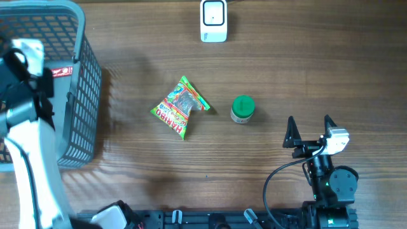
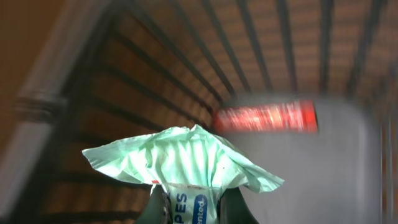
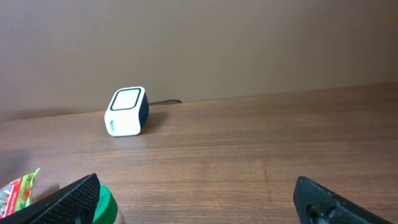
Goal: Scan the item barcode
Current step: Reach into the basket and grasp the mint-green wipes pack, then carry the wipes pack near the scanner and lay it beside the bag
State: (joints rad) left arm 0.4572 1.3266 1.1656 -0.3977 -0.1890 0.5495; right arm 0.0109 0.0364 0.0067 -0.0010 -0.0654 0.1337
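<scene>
In the left wrist view my left gripper [image 2: 196, 210] is shut on a pale green wipes packet [image 2: 186, 155] with blue lettering, held inside the grey basket [image 2: 186, 62]; no barcode shows on it. From overhead the left arm [image 1: 25, 70] reaches over the basket [image 1: 82, 95] and hides the packet. The white barcode scanner [image 1: 213, 20] stands at the table's far edge, also seen from the right wrist as a scanner [image 3: 127, 111] with a cable. My right gripper [image 1: 310, 130] hangs open near the front right, its jaws [image 3: 198, 186] wide apart with nothing between them.
A colourful candy bag [image 1: 181, 107] lies mid-table, and a green-lidded jar [image 1: 242, 109] stands just right of it. The jar [image 3: 106, 205] stands clear of my right gripper's left finger. A red packet lies on the basket floor.
</scene>
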